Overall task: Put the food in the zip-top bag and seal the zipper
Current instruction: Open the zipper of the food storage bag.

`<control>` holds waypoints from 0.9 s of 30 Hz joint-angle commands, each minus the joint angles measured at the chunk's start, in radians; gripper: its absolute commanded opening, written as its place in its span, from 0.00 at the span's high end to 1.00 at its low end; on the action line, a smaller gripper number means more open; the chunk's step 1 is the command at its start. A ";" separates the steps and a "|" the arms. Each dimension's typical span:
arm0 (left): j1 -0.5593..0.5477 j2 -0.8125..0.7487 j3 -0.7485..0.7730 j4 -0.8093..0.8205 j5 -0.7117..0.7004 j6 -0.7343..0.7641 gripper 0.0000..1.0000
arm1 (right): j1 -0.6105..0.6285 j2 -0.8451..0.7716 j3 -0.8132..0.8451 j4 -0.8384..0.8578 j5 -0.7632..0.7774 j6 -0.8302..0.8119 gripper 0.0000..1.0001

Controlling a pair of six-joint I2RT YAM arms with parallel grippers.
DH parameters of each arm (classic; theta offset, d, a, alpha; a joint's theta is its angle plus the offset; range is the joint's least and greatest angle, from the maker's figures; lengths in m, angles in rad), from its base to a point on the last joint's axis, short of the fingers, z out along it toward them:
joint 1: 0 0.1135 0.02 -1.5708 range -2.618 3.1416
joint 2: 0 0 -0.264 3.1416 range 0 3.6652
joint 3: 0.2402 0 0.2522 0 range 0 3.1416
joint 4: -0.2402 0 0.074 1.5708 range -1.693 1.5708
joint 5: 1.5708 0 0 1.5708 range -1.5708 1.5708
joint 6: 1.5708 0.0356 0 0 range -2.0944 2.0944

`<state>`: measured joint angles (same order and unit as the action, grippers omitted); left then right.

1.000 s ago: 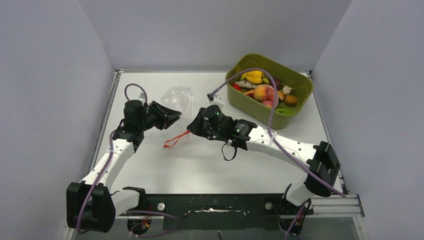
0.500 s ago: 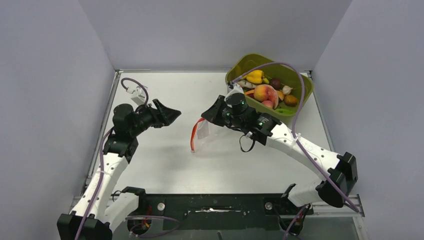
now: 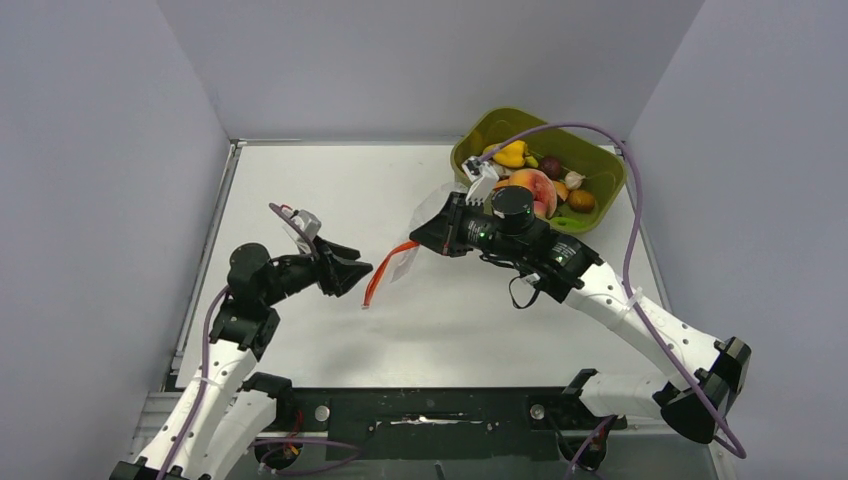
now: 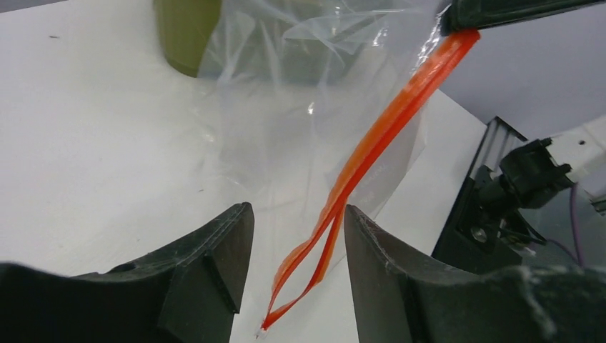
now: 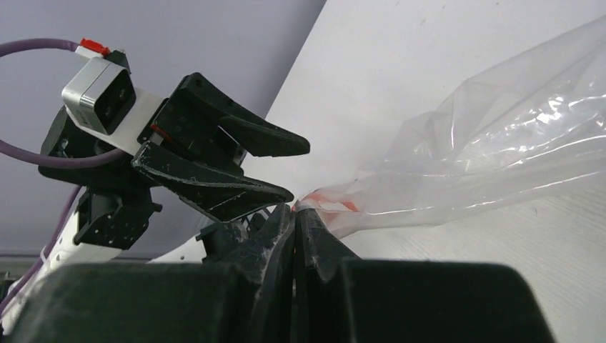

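Observation:
My right gripper (image 3: pixel 428 236) is shut on one end of the zip-top bag's red-orange zipper (image 3: pixel 385 272) and holds the clear bag (image 3: pixel 437 204) up off the table, beside the tub. The strip hangs down and left, its two lips parted near the free end. My left gripper (image 3: pixel 362 271) is open, its jaws just short of that hanging end (image 4: pixel 336 214) without touching it. The right wrist view shows the pinched corner (image 5: pixel 323 200) and the crinkled bag (image 5: pixel 500 150). The food, with a peach (image 3: pixel 530 186), yellow pepper (image 3: pixel 510 154) and dark purple piece (image 3: pixel 551 166), lies in the tub. The bag looks empty.
The olive-green tub (image 3: pixel 607 190) stands at the back right, just behind the right wrist, and shows in the left wrist view (image 4: pixel 186 36). Grey walls close in the white table (image 3: pixel 300 190) on three sides. The black base rail (image 3: pixel 430 410) runs along the near edge.
My right gripper has lifted the bag by its strip and carried it right toward the tub. My left arm let go, drew back toward me and now points at the strip's hanging end.

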<state>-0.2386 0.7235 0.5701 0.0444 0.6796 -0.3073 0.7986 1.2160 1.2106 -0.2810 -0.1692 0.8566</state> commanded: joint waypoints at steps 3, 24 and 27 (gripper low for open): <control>-0.045 -0.036 -0.058 0.189 0.162 -0.014 0.55 | -0.007 -0.058 -0.038 0.109 -0.133 -0.106 1.00; -0.166 -0.029 -0.036 0.093 0.147 0.070 0.61 | -0.007 -0.067 -0.094 0.156 -0.239 -0.165 1.00; -0.167 -0.037 -0.020 0.039 0.160 0.102 0.61 | -0.008 -0.066 -0.092 0.144 -0.274 -0.185 1.00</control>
<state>-0.4004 0.7071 0.4835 0.1276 0.8089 -0.2493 0.7979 1.1828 1.1118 -0.1795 -0.3832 0.7200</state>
